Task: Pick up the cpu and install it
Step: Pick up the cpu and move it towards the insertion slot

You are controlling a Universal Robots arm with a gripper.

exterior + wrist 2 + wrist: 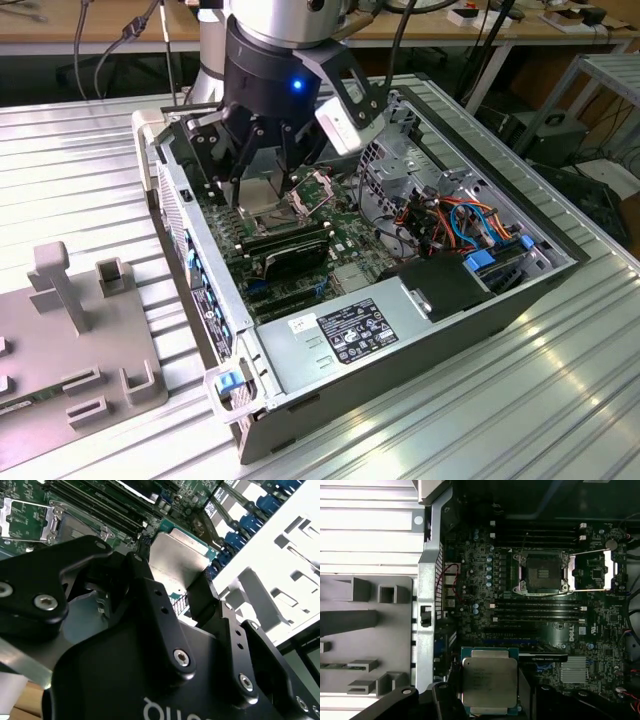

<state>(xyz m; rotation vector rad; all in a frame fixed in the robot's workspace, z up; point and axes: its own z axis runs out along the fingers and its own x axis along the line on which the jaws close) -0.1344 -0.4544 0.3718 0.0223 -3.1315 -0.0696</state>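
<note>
Pinching the cpu [177, 555] by two opposite edges, the black fingers [156, 602] of the gripper [175, 586] hold it with its metal face toward the wrist cameras, above the motherboard [600, 625] inside the open computer case [178, 215]. In the first wrist view the cpu [489, 681] hangs well apart from the dark socket [542, 571], whose hinged frame [592, 570] is swung open to one side. The long black memory sticks [535, 611] lie between chip and socket, and a black expansion card [542, 656] sits just beside the chip. A small finned heat sink [574, 669] stands near that card on the board. In the exterior view the gripper [262, 195] hangs inside the case, with the power supply [350, 330] nearer the camera and a tangle of orange and blue cables [455, 215] toward the exterior view's right. Outside the case, a grey fixture [80, 340] rests on the ribbed worktop [560, 400].
</note>
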